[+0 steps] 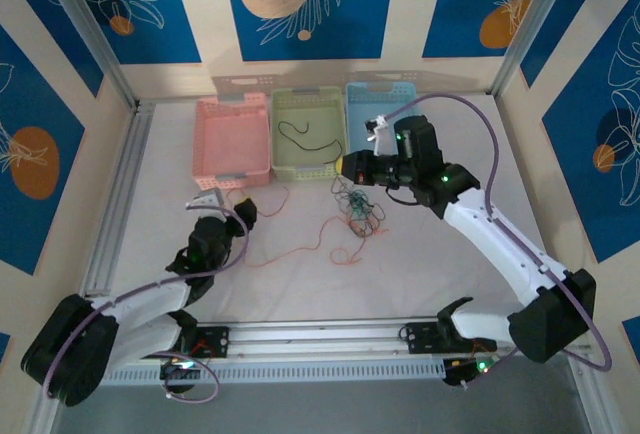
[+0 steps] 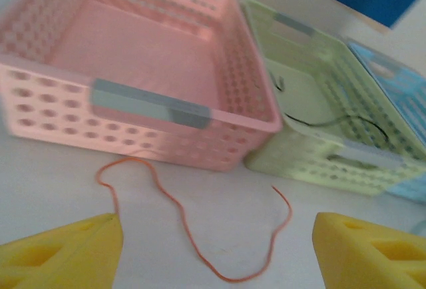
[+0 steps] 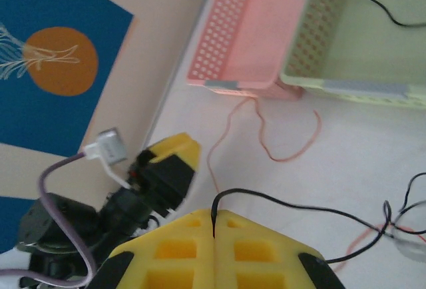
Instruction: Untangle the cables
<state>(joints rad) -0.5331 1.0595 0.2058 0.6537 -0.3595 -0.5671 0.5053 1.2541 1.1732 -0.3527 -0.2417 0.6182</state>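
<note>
1. The right gripper (image 1: 348,167) hangs over the middle of the white table (image 1: 420,274), just near of the green basket (image 1: 308,134). In the right wrist view its yellow fingers (image 3: 266,256) are pressed together, pinching a black cable (image 3: 286,207) that comes out of the seam between them and trails off to the right.
2. That cable runs toward the clump of cables (image 1: 358,209), a small knot of black, orange-red and greenish wires lying on the table just near of the right gripper.
3. The left gripper (image 1: 225,204) sits low over the table, near of the pink basket (image 1: 232,141). In the left wrist view its two yellow fingertips (image 2: 66,252) are spread wide and hold nothing.
4. An orange cable (image 2: 186,236) lies loose on the table in a wavy loop. It starts close to the near wall of the pink basket and dips between the left gripper's spread fingertips without touching them.
5. A second black cable (image 1: 305,139) lies curled inside the green basket.
6. Three baskets stand in a row at the far edge: pink on the left, green in the middle, and the blue basket (image 1: 380,114) on the right.
</note>
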